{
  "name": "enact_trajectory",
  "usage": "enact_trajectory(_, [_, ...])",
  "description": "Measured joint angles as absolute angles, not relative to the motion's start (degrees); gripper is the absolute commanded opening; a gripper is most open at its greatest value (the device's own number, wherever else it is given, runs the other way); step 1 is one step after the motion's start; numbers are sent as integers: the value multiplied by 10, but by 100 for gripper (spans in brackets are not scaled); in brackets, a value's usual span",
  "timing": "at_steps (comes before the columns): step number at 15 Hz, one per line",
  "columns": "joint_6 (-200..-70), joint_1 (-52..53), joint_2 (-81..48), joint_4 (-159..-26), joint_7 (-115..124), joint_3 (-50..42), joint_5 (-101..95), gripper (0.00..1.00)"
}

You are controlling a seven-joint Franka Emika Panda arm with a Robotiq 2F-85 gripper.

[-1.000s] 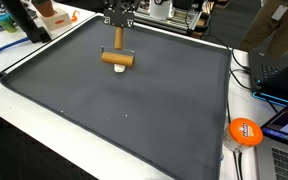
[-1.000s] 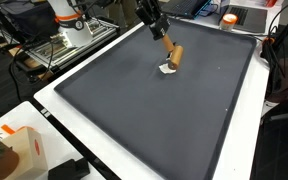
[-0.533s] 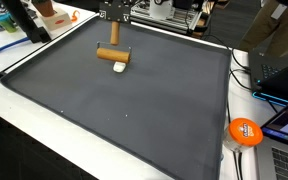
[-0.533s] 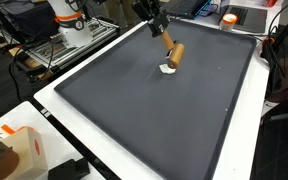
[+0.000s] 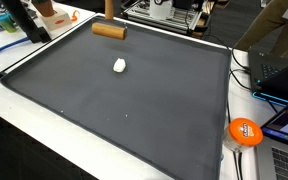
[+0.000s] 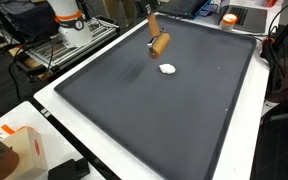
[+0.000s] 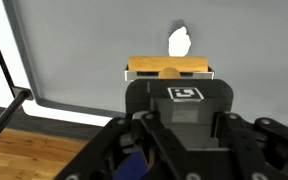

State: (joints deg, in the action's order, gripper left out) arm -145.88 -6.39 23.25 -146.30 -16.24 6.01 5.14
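The fingers (image 7: 144, 95) are seen about half open, gripping a wooden roller (image 5: 109, 30), which is held by its upper end. In the first exterior view only the handle is seen rising to the top edge of the picture, and the fingers themselves are cut off there. In the wrist view a black-and-white square marker (image 7: 184, 94) is fixed to the dark body just behind the fingers; its pattern is a code, and no letters can be read on it. An orange disc (image 5: 245, 131) with a white mark is seen on the desk (image 5: 24, 110) beside the mat, its mark too small to read. The roller is held clear of the dark grey mat (image 5: 134, 110), near the mat's far edge. Its handle stands roughly upright, and its short round head (image 6: 159, 44) is carried at the bottom. The head's long axis lies level, roughly along the mat's far edge in an exterior view. A small white lump (image 6: 167, 69) is left on the mat near the roller head, apart from it and untouched.
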Motion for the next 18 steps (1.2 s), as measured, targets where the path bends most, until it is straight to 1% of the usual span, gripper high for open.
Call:
enact_trajectory(5, [-1231, -30, 277, -1318, -20, 75, 15, 22])
enact_trajectory(6, [-1203, -25, 274, -1287, 3, 78, 15, 47])
enact_trajectory(9, [-1194, -18, 258, -1253, 20, 78, 15, 47])
enact_trajectory(10, [-1194, -18, 253, -1252, 20, 77, 15, 22])
enact_trajectory(14, [-1189, -17, 234, -1253, 33, 74, -5, 22])
enact_trajectory(18, [-1191, -18, 176, -1263, 27, 59, -34, 22])
